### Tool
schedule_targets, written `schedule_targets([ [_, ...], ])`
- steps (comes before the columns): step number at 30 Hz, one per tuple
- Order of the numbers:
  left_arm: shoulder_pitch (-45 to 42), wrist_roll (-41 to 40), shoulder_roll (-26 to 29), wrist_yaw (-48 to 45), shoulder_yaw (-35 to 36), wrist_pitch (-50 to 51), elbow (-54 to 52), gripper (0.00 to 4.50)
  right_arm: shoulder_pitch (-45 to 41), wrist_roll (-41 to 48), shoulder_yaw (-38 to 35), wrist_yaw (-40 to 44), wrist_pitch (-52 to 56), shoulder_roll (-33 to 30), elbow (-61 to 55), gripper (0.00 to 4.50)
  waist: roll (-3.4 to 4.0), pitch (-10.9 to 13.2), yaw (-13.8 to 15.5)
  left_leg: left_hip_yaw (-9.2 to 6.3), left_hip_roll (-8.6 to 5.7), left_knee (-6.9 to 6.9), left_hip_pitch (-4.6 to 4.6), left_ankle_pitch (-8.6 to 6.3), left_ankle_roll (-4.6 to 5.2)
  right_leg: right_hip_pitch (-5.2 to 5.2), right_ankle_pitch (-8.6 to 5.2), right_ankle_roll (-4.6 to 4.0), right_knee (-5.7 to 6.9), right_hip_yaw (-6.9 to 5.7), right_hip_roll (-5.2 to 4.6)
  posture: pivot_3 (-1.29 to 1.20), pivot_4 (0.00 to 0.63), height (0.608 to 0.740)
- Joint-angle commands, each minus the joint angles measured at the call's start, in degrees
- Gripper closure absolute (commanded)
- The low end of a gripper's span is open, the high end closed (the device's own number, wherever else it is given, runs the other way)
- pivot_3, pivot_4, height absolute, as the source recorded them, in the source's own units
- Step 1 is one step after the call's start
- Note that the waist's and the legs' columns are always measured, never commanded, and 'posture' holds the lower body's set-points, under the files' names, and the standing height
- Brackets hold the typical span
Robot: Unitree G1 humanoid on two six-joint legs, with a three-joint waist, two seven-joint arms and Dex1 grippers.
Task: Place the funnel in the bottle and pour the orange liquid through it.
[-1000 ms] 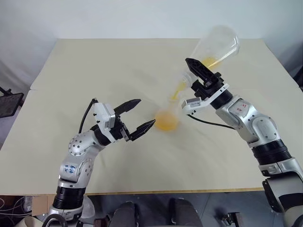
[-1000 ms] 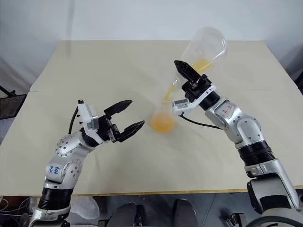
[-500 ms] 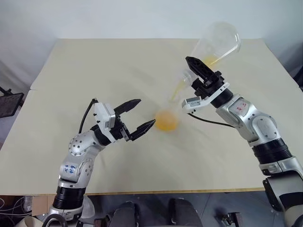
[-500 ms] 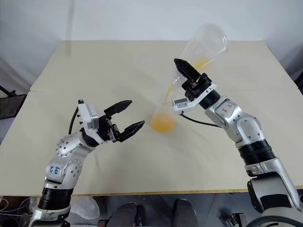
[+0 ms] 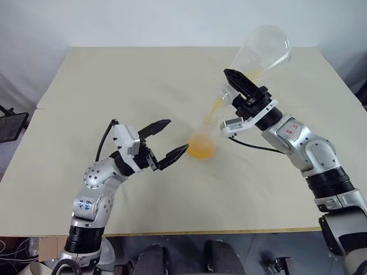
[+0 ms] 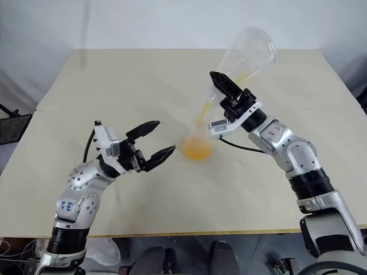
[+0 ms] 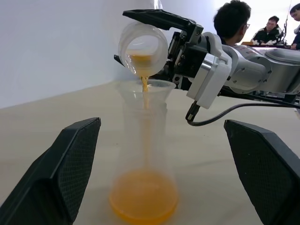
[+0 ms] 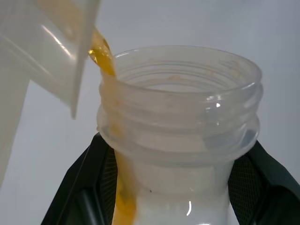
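Bottle just beyond spread left jaws, untouched; orange liquid inside.

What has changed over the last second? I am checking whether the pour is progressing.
Very little. The right pincer, shut on the large flask, has tipped it slightly steeper. The orange liquid keeps streaming through the funnel into the bottle. The left pincer stays open beside the bottle, not touching it. The bottle has not moved on the table.
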Motion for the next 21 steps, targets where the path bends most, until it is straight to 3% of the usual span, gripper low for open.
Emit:
schedule_targets([
  [1,-0.75,0.16,-0.42,-0.04,0.05,-1.39,-0.69,0.00,-1.59,0.41,-0.72,-1.33,-0.11,-1.19,-1.52,1.91,0.00,0.00,0.00,0.00,0.00,0.00,0.00,0.00,0.00,0.00,0.00,0.00,0.00,0.00,0.00,0.00,0.150,0.740],
  [21,-1.17,0.60,-1.09,-0.20,-0.02,-1.82,-0.16,0.00,-2.01,0.86,-1.14,-1.83,-0.05,-1.20,-1.48,1.91,0.00,0.00,-0.01,0.00,-0.01,-0.01,0.00,0.00,0.00,0.00,0.00,0.00,0.00,0.00,0.00,0.00,0.150,0.740],
])
